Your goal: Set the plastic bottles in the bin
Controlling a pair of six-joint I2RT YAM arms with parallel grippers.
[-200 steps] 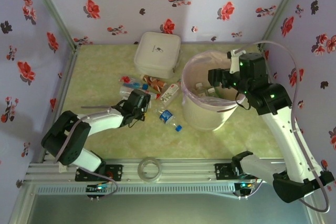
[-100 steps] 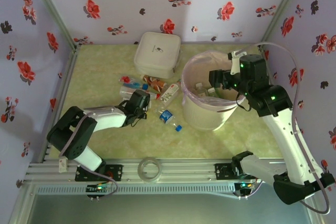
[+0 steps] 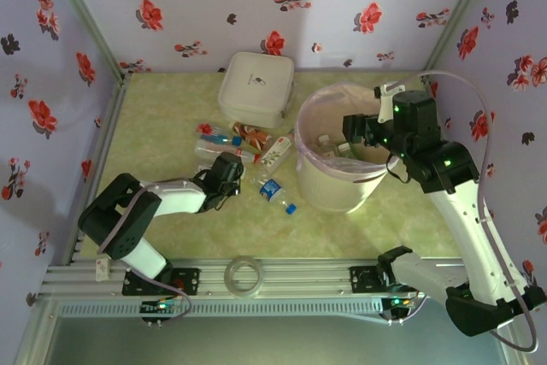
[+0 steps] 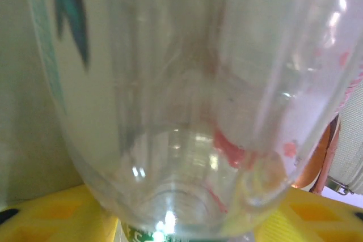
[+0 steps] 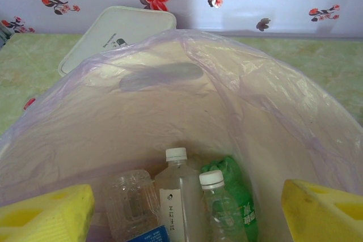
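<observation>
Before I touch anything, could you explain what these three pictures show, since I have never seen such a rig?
Two white-and-black robot arms stand at a pale green table. One camera looks down from above; one rides on each wrist. The left arm reaches into loose plastic bottles beside a square white lidded box; its camera sees a clear plastic bottle between its yellow jaws, grip uncertain. The right arm hangs over the round cream bin with pink liner, jaws open and empty; several bottles lie inside. A clear tape ring lies near the front.

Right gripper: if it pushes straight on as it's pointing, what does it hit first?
The right gripper would probably meet the far inner side of the bin first; depth unclear.
</observation>
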